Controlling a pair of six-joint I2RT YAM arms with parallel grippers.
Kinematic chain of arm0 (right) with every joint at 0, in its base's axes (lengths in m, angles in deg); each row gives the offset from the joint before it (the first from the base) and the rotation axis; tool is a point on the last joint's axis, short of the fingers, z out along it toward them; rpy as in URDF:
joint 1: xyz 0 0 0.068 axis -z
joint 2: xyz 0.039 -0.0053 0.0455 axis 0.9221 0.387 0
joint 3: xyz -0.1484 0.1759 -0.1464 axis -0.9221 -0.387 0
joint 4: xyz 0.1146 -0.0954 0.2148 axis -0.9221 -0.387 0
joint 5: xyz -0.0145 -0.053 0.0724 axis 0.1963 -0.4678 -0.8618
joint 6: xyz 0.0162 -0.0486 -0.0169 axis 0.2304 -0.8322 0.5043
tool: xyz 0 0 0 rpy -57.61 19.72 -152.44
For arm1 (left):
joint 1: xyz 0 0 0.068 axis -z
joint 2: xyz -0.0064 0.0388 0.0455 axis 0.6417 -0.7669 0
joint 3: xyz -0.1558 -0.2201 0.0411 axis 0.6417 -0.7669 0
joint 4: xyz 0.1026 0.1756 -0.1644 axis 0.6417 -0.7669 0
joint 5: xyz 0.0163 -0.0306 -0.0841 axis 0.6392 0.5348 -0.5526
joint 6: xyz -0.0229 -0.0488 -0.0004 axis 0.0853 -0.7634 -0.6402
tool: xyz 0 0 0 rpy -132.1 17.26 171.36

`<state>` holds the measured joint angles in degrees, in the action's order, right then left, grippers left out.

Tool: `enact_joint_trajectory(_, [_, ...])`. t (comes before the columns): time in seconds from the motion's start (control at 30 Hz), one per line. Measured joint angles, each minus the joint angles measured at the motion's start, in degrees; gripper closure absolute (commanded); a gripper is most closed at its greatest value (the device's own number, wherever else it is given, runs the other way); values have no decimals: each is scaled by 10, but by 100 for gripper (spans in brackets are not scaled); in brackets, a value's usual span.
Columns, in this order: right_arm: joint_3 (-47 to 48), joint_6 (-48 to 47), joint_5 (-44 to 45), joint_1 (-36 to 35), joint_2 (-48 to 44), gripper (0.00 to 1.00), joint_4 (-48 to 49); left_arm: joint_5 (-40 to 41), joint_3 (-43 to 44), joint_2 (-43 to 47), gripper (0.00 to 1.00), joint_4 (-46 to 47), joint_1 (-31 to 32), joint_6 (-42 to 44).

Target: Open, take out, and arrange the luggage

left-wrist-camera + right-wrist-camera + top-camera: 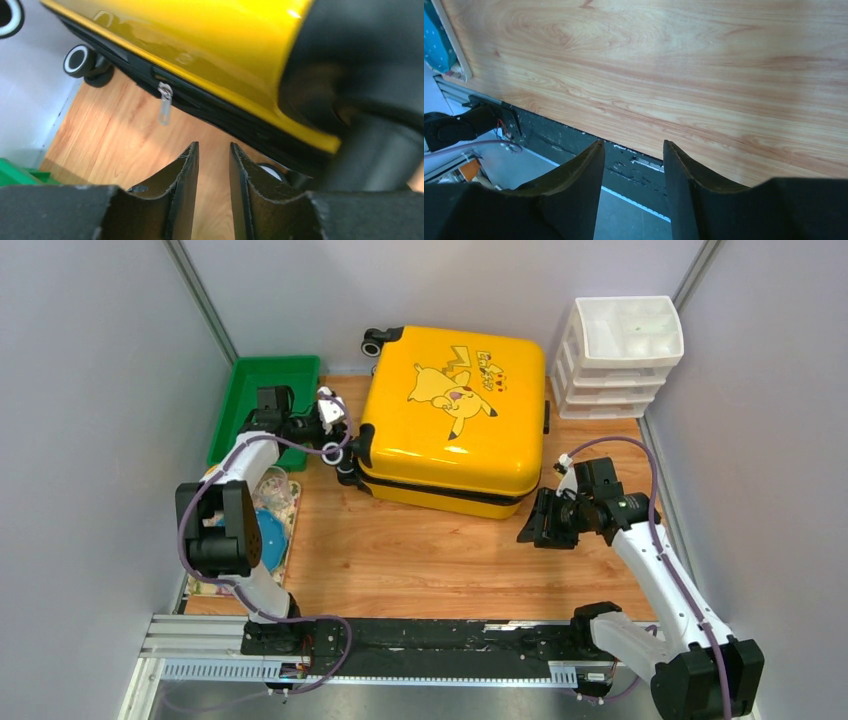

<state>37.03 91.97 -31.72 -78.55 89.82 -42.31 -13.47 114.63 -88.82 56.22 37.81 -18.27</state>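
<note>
On the wooden bench [420, 560] the large yellow hard-shell suitcase [455, 415] lies zipped at twelve o'clock. The left fingers [185, 170], narrowly parted and empty at its nine o'clock side, should pinch the small silver zip pull [164, 104] squarely; the right fingers [584, 170] hang half-spread, empty

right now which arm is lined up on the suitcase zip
The left arm: its jaws face the suitcase seam, zip pull just ahead. The right arm has its jaws facing the table, away from the suitcase.

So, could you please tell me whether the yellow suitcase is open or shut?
Shut: the suitcase lies flat with both shells together, and the zipper pull hangs at its closed seam.
</note>
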Motion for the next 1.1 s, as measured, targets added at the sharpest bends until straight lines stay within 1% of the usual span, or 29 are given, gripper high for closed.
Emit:
enact_joint_trajectory(0.03, [-2, 0, 7, 0, 0, 55, 0, -1, -2, 8, 65, -22, 2, 17])
enact_joint_trajectory(0.1, [0, -1, 26, 6, 0, 58, 3, 1, -18, 38, 67, -60, 11, 56])
enact_joint_trajectory(0.17, [3, -4, 46, 22, 2, 61, 3, 10, -52, 90, 68, -89, 28, 99])
enact_joint_trajectory(0.23, [10, -10, 59, 52, 10, 64, -3, 19, -87, 143, 69, -105, 53, 132])
enact_joint_trajectory(0.3, [17, -17, 70, 96, 20, 65, -6, 29, -119, 195, 71, -123, 89, 153])
enact_joint_trajectory(0.4, [18, -27, 74, 168, 26, 66, -12, 34, -159, 255, 71, -149, 162, 159])
enact_joint_trajectory(0.5, [21, -37, 75, 220, 27, 65, -19, 35, -184, 280, 71, -162, 238, 148])
enact_joint_trajectory(0.57, [30, -42, 81, 244, 28, 63, -27, 36, -200, 291, 68, -164, 290, 123])
enact_joint_trajectory(0.63, [40, -47, 88, 259, 28, 63, -29, 41, -207, 297, 61, -165, 334, 92])
enact_joint_trajectory(0.67, [45, -48, 91, 263, 29, 63, -29, 42, -209, 300, 57, -167, 355, 71])
enact_joint_trajectory(0.7, [48, -49, 94, 266, 31, 64, -29, 43, -209, 302, 49, -170, 366, 56])
enact_joint_trajectory(0.73, [50, -48, 95, 267, 35, 65, -29, 43, -209, 304, 46, -173, 372, 37])
enact_joint_trajectory(0.77, [52, -47, 94, 268, 41, 66, -28, 39, -206, 306, 44, -185, 372, 20])
enact_joint_trajectory(0.83, [54, -43, 90, 268, 57, 68, -26, 18, -194, 308, 39, -223, 340, 3])
enact_joint_trajectory(0.87, [54, -38, 88, 266, 68, 68, -23, 0, -184, 309, 37, -242, 310, -5])
enact_joint_trajectory(0.93, [54, -30, 88, 259, 87, 68, -18, -30, -150, 309, 33, -282, 225, -20])
enact_joint_trajectory(0.97, [54, -26, 89, 255, 95, 68, -15, -31, -127, 307, 32, -300, 191, -26])
enact_joint_trajectory(1.0, [54, -21, 90, 248, 104, 67, -10, -26, -99, 303, 27, -315, 162, -33])
enact_joint_trajectory(1.03, [54, -15, 91, 240, 113, 67, -5, -14, -63, 294, 25, -324, 135, -37])
enact_joint_trajectory(1.1, [54, -4, 95, 229, 128, 67, 4, 8, 14, 269, 22, -329, 99, -40])
